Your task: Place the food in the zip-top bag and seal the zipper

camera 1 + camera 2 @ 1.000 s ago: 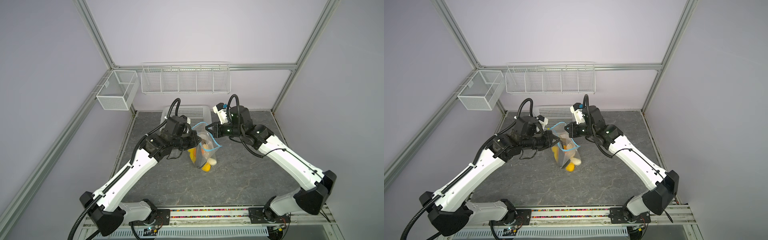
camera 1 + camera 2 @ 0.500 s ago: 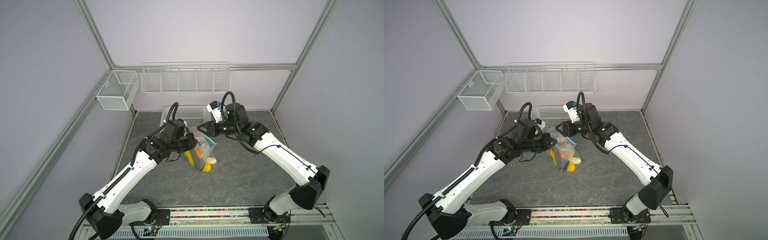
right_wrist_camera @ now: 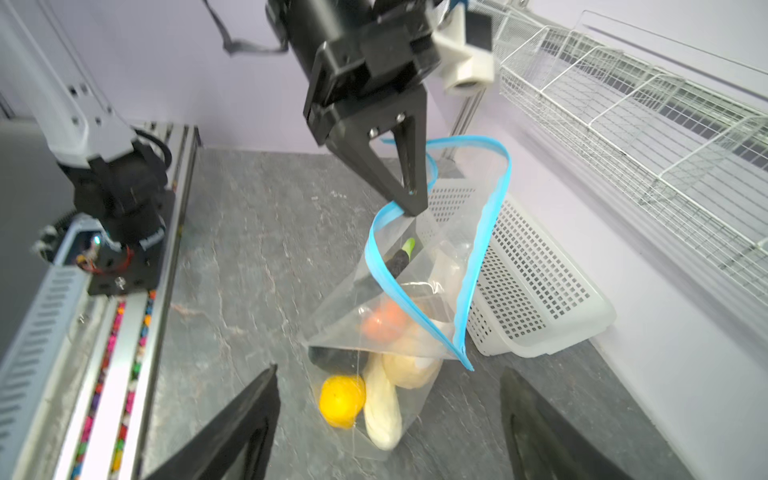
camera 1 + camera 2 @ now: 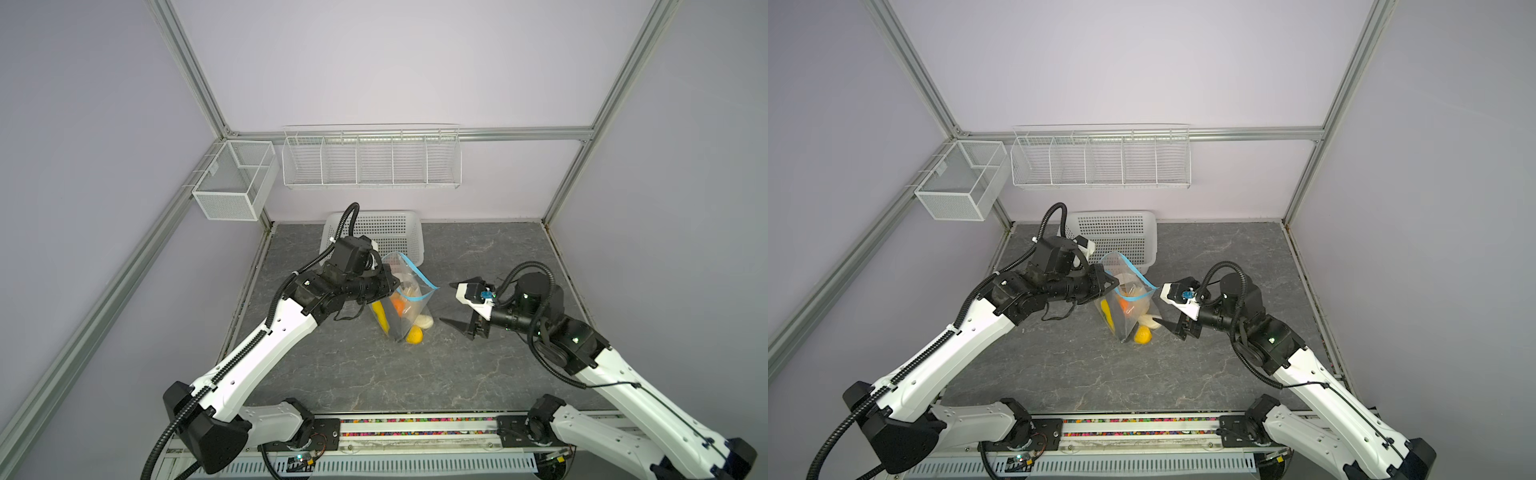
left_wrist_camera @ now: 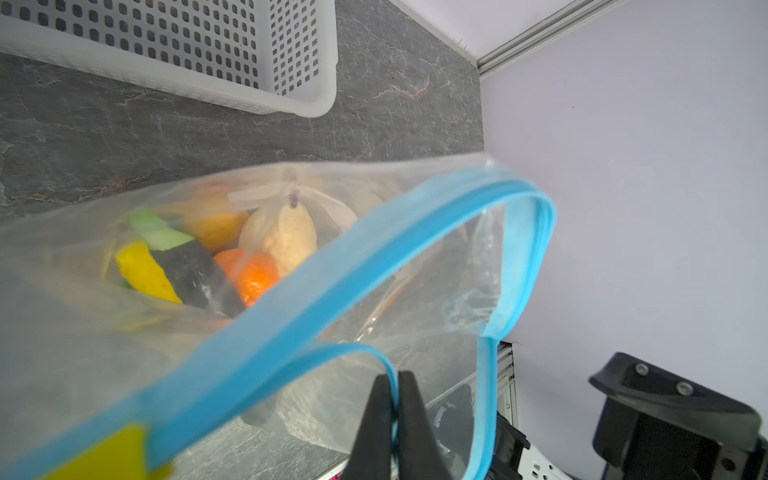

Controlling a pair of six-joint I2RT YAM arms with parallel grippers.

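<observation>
- Zip-top bag [image 4: 405, 309] [image 4: 1128, 313] [image 3: 415, 299] stands upright on the desk [image 4: 457, 365], just in front of the white perforated basket [image 4: 390, 232] [image 4: 1113, 232] [image 3: 540, 311]. Whether it touches the basket cannot be told.
- Its mouth gapes open: the blue zipper [image 4: 420, 277] [image 4: 1136, 274] [image 5: 332, 291] [image 3: 478, 270] forms a wide loop.
- Food shows through the clear plastic: an orange piece [image 3: 384, 320] [image 5: 249, 274], a yellow round one [image 3: 341, 400] [image 4: 414, 334], a long white one [image 3: 380, 415], a beige one [image 3: 409, 368] and a black piece with a green tip [image 3: 399, 262].
- Left end effector [image 4: 395, 286] [image 4: 1115, 284] [image 5: 395, 386] [image 3: 409, 199] is pinched tight on the zipper, holding up the side of the mouth facing away from the basket.
- Right end effector [image 4: 446, 302] [image 4: 1158, 303] [image 3: 388, 369] has its jaws spread wide with nothing in its grip. It lies farther from the basket than the bag does and points at the bag's lower half without touching it.
</observation>
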